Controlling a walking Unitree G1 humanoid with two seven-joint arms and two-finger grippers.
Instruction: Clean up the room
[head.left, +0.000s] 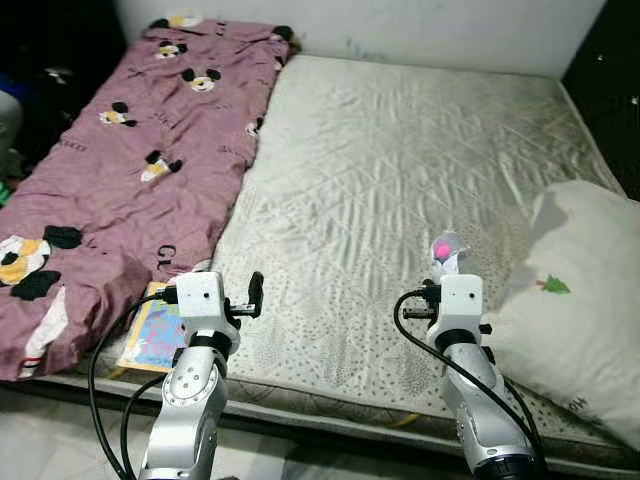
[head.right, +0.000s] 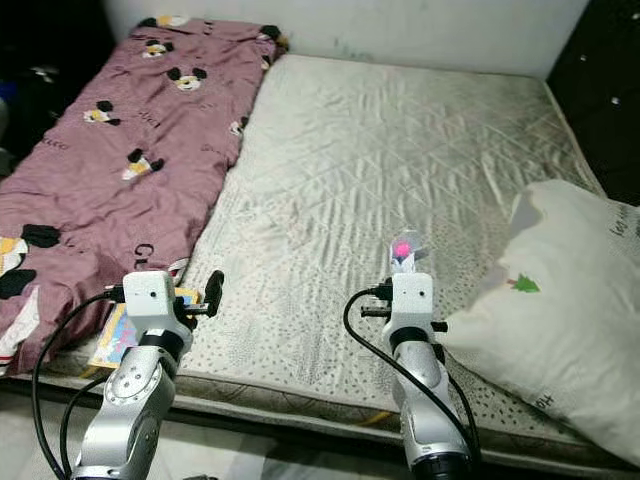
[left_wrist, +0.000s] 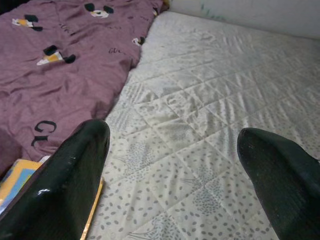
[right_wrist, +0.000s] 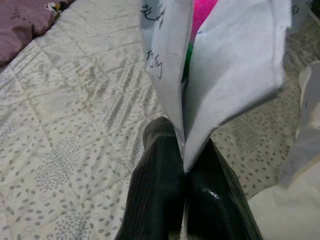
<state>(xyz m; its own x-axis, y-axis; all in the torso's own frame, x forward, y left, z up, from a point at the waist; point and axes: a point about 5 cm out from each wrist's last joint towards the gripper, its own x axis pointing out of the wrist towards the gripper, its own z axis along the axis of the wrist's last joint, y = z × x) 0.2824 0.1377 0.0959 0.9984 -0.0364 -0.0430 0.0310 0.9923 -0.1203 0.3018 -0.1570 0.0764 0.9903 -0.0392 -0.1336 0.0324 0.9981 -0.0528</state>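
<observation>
Gripping a white wrapper (right_wrist: 220, 75) with a pink patch, right claw (right_wrist: 185, 172) is pinched closed on its lower edge, held above the quilted mattress (head.left: 400, 160) near the front edge. Left claw (left_wrist: 175, 160) hangs open over the mattress beside a purple cartoon-print blanket (head.left: 130, 170). Colourful book (head.left: 155, 335) lies beside the blanket's near corner. White pillow (head.left: 585, 310) at right.

Your two head views look forward and down from the foot of the mattress (head.left: 400, 170), sharing nearly the same scene. Your left wrist camera sits low, facing up the mattress past the purple blanket (left_wrist: 55, 75). Your right wrist camera looks closely along its fingers (right_wrist: 160, 200), sharing the quilted surface.
</observation>
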